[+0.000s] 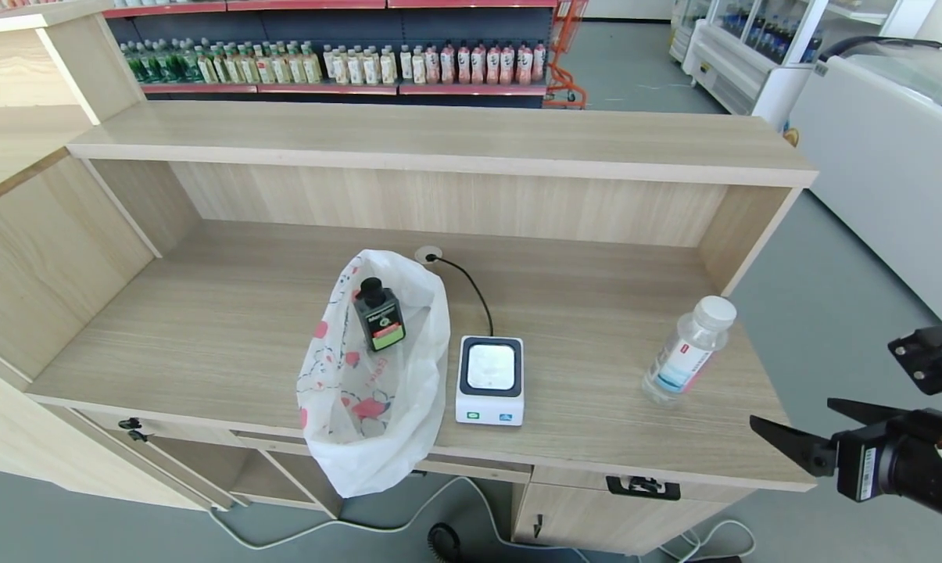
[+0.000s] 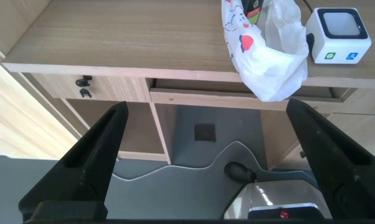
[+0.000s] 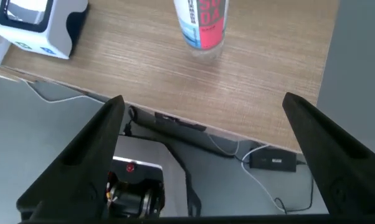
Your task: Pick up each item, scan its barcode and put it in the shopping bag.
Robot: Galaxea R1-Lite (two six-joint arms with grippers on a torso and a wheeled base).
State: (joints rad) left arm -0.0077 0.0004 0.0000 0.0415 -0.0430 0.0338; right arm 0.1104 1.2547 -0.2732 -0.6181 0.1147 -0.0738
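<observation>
A clear water bottle (image 1: 688, 352) with a white cap and a red-and-blue label stands near the counter's right end; it also appears upright in the right wrist view (image 3: 203, 25). The white barcode scanner (image 1: 490, 379) sits mid-counter near the front edge. Left of it, the white shopping bag (image 1: 373, 383) with red prints lies open and hangs over the edge, with a dark black-capped bottle (image 1: 379, 317) inside. My right gripper (image 1: 791, 414) is open, off the counter's front right corner, below and right of the water bottle. My left gripper (image 2: 206, 162) is open, in front of the counter and well above its top, apart from the bag (image 2: 268, 50).
The wooden counter (image 1: 580, 313) has a raised back wall and side walls. A black cable (image 1: 474, 289) runs from the scanner to a grommet at the back. Drawers with black locks (image 1: 642, 486) sit under the front edge. White freezers (image 1: 885, 133) stand to the right.
</observation>
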